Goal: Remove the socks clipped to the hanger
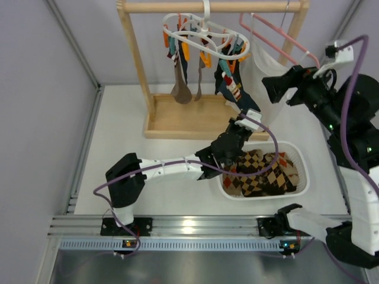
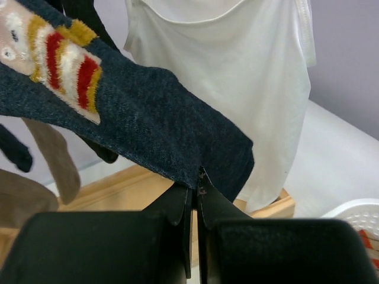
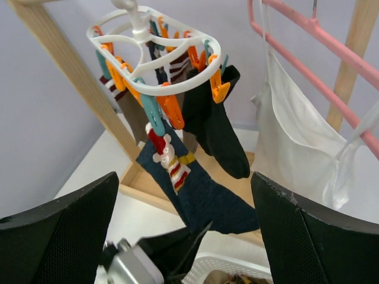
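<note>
The white ring hanger with orange and teal clips hangs from the wooden rack; it also shows in the right wrist view. Several socks hang from it: a brown one, a black one and a navy sock with a red, white and yellow figure. My left gripper is shut on the navy sock's lower end, still clipped at its top. Its jaws pinch the fabric edge. My right gripper is open and empty, held high to the right of the hanger.
A wooden rack stands at the back with a wooden base tray. A pink wire hanger carries a white mesh bag. A white basket with argyle socks sits under my left gripper.
</note>
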Controlling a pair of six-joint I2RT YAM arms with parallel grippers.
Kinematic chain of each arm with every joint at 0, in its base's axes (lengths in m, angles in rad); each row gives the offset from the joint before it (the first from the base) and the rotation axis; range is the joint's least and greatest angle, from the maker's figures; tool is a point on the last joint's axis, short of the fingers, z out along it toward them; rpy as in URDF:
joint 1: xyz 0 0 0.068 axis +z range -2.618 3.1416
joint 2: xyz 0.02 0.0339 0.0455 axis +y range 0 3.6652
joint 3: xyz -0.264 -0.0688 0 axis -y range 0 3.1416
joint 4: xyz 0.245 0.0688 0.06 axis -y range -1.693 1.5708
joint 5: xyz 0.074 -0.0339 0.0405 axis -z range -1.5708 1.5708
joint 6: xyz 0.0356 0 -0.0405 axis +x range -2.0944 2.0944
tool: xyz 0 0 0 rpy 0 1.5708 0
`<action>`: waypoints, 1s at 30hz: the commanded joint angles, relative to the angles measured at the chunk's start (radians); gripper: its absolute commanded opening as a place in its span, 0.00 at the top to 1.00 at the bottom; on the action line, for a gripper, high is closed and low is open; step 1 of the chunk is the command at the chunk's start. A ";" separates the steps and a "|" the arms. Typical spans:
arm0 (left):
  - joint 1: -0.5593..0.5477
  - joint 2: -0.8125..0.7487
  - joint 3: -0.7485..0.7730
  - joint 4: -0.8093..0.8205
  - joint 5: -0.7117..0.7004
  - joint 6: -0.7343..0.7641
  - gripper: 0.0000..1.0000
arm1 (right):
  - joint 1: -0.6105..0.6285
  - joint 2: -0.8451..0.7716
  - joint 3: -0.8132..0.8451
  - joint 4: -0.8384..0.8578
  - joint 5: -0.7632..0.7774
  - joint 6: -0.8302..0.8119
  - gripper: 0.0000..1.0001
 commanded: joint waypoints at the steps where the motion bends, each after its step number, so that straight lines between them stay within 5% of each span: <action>1: -0.039 0.091 0.103 0.029 -0.097 0.185 1.00 | 0.041 0.115 0.164 -0.151 0.088 -0.053 0.12; 9: -0.059 0.289 0.362 0.003 -0.091 0.368 1.00 | 0.303 0.400 0.520 -0.338 0.486 -0.186 0.16; 15: -0.061 0.405 0.486 -0.023 -0.066 0.429 1.00 | 0.489 0.525 0.546 -0.277 0.748 -0.288 0.17; 30: -0.084 0.391 0.489 -0.023 -0.022 0.396 1.00 | 0.529 0.700 0.575 -0.050 1.033 -0.542 0.34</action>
